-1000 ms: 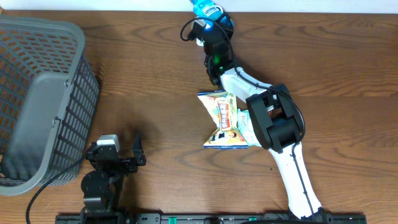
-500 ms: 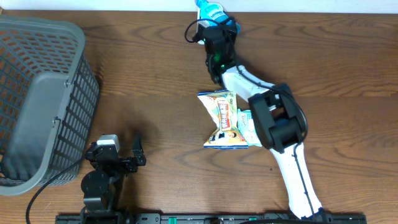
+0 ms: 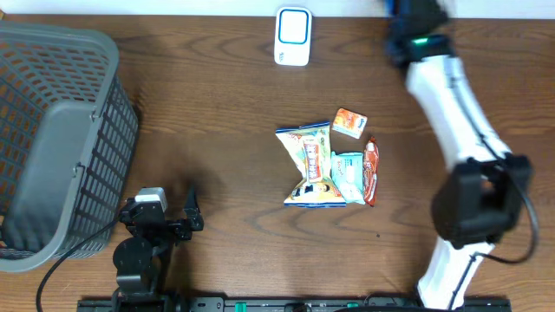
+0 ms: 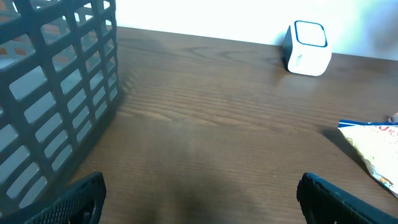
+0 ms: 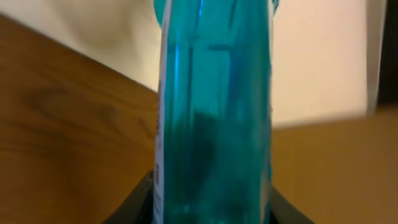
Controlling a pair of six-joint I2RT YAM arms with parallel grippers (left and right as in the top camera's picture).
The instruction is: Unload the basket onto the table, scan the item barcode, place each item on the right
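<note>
The right claw is clamped on the blue bottle, which fills the gap between its jaws near the far edge of the counter. The white scanner stands well off to its left. The pickup looks done, and the barcode seems to have been shown to the scanner. Closer in, the left claw sits spread apart beside the basket.

Basket at the left edge of the table. Barcode scanner at the far edge, centre. Mid-table cluster: large packet leftmost, flat pouch touching its right side, slim packet right of that, small box just behind the pouch (well apart from the scanner). Bottle between the fingers of the right gripper, far right.
</note>
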